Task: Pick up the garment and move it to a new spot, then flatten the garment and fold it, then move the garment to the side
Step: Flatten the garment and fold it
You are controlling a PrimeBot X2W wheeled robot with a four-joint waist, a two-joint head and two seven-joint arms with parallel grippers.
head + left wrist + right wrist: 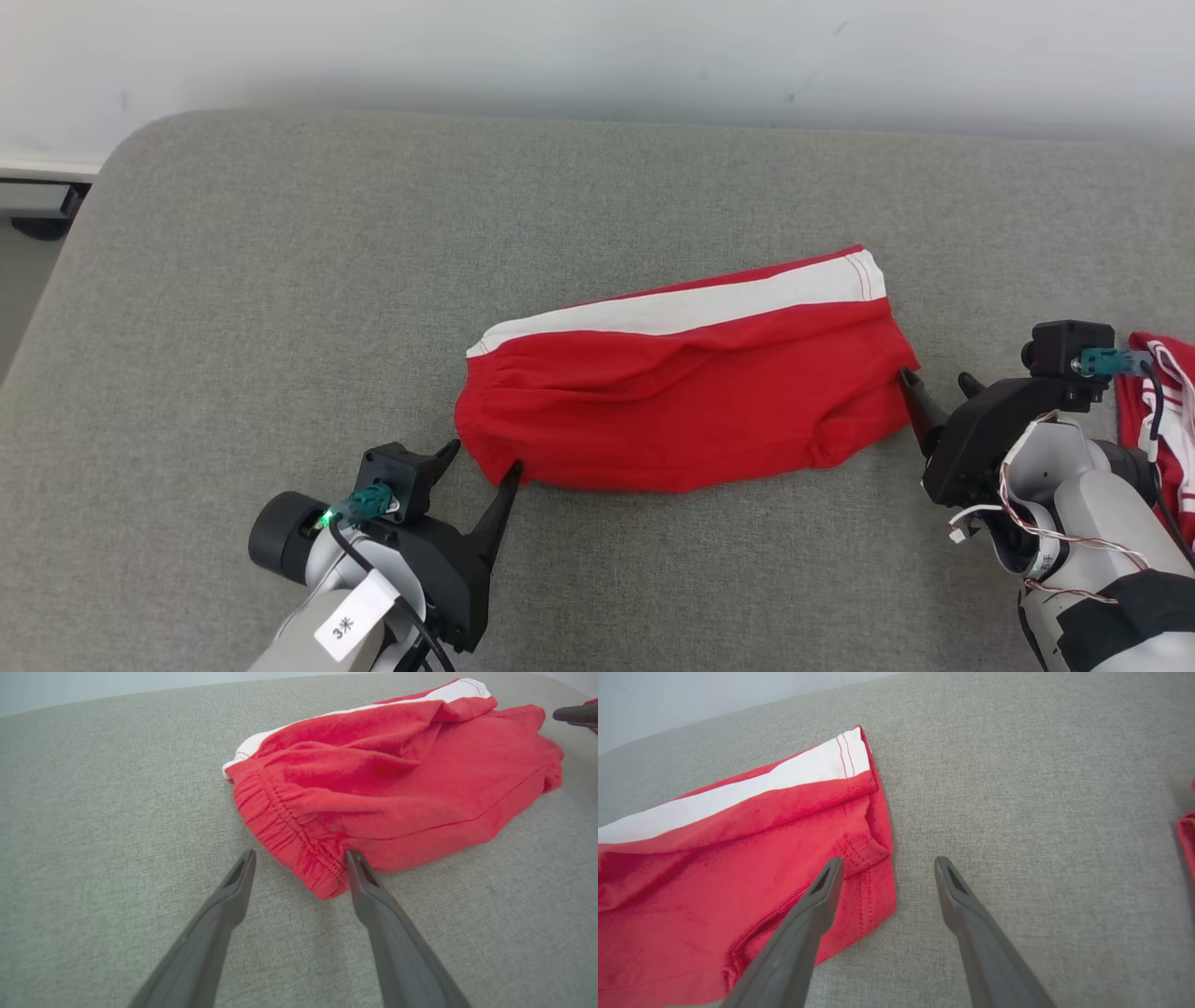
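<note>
**Bright, flat light; soft shadows; warped wrist views**

Diffuse light from above falls evenly on the grey woven fabric surface [280,280]. The red cotton garment with a white side stripe [691,411] casts a thin, soft shadow along its near edge. In the head view the pale wall [597,47] is washed out and hazy. Both wrist views bow the surface's far edge. There the long dark fingers [219,919] blur toward the bottom, and the red looks oversaturated.

The garment [686,411] lies on the surface [280,233] between left jaws and right jaws.
</note>
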